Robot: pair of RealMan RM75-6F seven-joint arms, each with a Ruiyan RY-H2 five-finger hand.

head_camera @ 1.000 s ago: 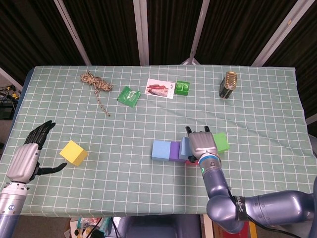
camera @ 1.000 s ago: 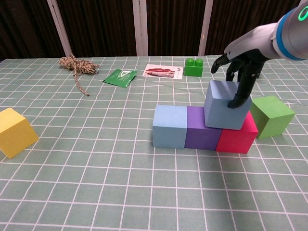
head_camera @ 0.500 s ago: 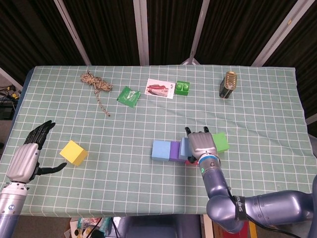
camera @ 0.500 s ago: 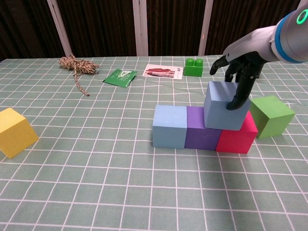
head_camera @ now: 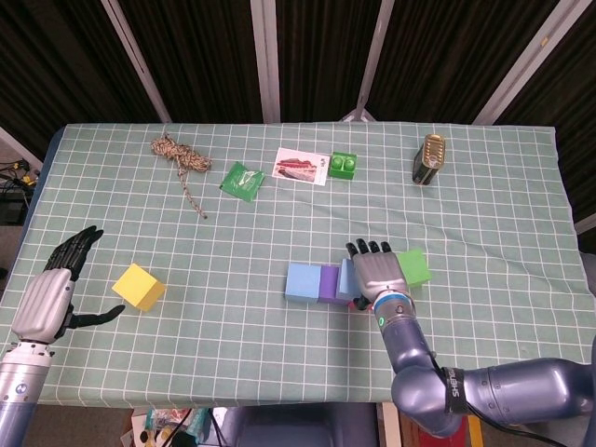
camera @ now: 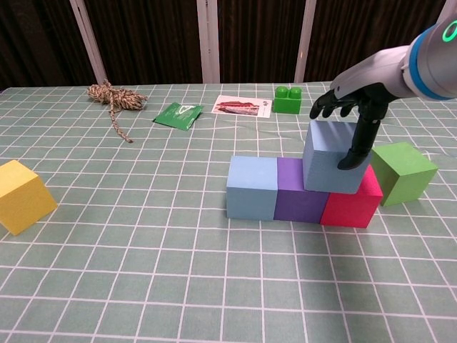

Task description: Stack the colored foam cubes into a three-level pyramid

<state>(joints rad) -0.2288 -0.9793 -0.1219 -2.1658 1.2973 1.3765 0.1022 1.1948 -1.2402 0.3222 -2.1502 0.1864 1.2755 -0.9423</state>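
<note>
A light blue cube [camera: 251, 187], a purple cube [camera: 298, 191] and a red cube [camera: 352, 205] stand in a row on the checked cloth. A blue-grey cube [camera: 330, 156] rests on top, across the purple and red ones. My right hand [camera: 355, 114] hovers over it with fingers stretched out above its top and the thumb down along its front face. From the head view, the right hand [head_camera: 377, 273] covers most of that cube. A green cube [camera: 403, 171] sits just right of the row. A yellow cube [head_camera: 138, 286] lies far left, beside my left hand [head_camera: 54, 293], which holds nothing.
Along the far side lie a coil of rope [head_camera: 177, 154], a green packet [head_camera: 242, 180], a printed card [head_camera: 302, 167], a green toy brick [head_camera: 343, 165] and a tin can [head_camera: 429, 159]. The table's front edge is close to both arms.
The right hand's fingers have lifted off the blue-grey cube's top and straightened out; the cube stays on the row. The left hand has not moved.
</note>
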